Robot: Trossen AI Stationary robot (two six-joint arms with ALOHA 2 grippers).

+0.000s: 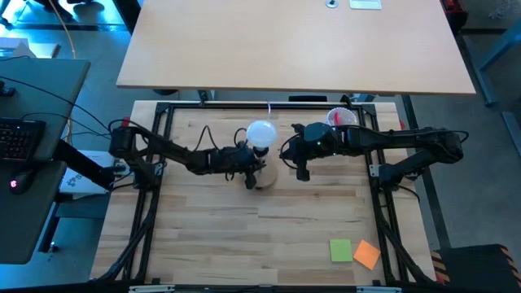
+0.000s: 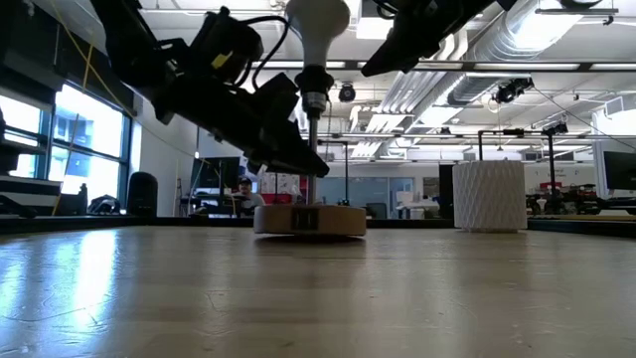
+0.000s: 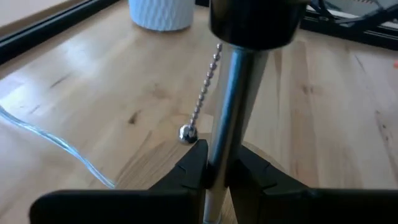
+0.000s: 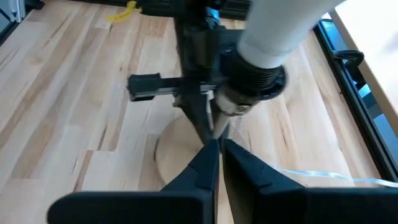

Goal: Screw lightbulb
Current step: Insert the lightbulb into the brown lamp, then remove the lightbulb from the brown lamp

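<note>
lightbulb [image 2: 316, 30]: its globe top runs off the low view's upper edge.
wooden stand [image 1: 265, 176]: from above, mostly hidden beneath my left gripper [image 1: 251, 181] and the lightbulb.
white cup [image 3: 161, 12]: beyond the stand, its top cut off.

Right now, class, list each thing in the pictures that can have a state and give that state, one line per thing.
lightbulb: seated upright in the lamp socket, unlit.
lamp stand: upright on the table, metal post clamped by the left end effector.
pull chain: hanging loose beside the post.
left end effector: shut on the lamp post.
right end effector: shut, empty, beside the bulb.
white cup: upright.
</note>
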